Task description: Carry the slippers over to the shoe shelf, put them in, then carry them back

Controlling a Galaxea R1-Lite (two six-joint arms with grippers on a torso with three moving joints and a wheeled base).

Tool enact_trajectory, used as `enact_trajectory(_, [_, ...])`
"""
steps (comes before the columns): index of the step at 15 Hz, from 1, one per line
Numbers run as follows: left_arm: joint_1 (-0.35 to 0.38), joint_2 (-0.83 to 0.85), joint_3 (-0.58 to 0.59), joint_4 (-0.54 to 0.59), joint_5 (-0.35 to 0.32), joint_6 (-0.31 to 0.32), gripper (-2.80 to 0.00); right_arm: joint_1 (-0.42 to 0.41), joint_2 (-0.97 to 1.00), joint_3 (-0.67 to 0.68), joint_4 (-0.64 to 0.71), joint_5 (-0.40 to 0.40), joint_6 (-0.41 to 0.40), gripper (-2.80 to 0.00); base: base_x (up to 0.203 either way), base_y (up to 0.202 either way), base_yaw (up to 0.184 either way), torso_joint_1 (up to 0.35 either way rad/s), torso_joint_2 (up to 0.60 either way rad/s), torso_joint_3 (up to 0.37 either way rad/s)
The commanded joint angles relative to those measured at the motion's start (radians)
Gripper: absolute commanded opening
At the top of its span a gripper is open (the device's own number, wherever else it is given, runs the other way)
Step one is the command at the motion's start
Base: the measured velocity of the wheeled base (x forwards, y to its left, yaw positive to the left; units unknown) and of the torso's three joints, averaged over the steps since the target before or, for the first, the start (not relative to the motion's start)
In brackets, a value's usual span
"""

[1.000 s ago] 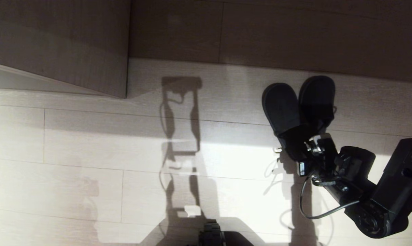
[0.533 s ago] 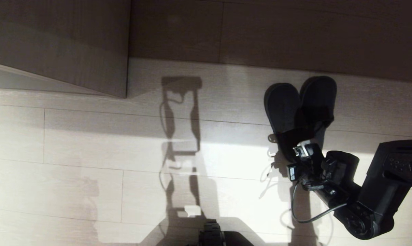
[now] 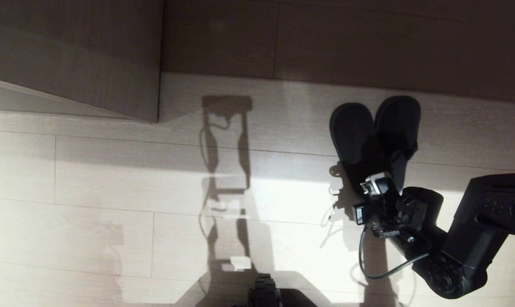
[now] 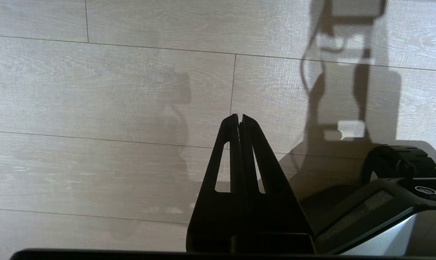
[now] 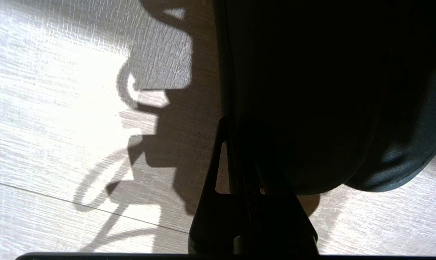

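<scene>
The slippers, a dark pair with rounded toes, lie side by side on the pale floor at the right of the head view, toes pointing toward me. My right gripper is shut on their toe ends, its fingertips buried in the dark fabric. The right wrist view shows the same grip from close by: the right gripper against the slippers, while my arm casts a shadow on the floor. My left gripper hangs shut and empty over bare floor. The shoe shelf is out of view.
Dark wood-grain panels run along the far edge of the floor, and one panel juts toward me at the far left. Part of my base shows at the near edge. Arm shadows cross the sunlit floorboards.
My right arm has swung a little to the left, taking the slippers' toe ends with it. The heels have barely shifted. The left arm has not moved.
</scene>
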Motion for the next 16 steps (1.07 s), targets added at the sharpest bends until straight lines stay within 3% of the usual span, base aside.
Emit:
enact_trajectory(1, [0.000,0.001,0.002,0.000,0.001,0.001,-2.80,0.001,-0.017,0.004,-0.009,-0.001,-0.002,-2.80,0.000,0.000,0.000,0.000,0.00,0.000])
enact_trajectory(7, [0.000,0.001,0.002,0.000,0.001,0.001,-2.80,-0.004,-0.231,0.077,-0.007,-0.003,-0.002,-2.80,0.000,0.000,0.000,0.000,0.00,0.000])
enact_trajectory(16, [0.000,0.001,0.002,0.000,0.001,0.001,-2.80,-0.003,-0.739,0.454,0.001,-0.002,-0.003,-2.80,0.000,0.000,0.000,0.000,0.00,0.000])
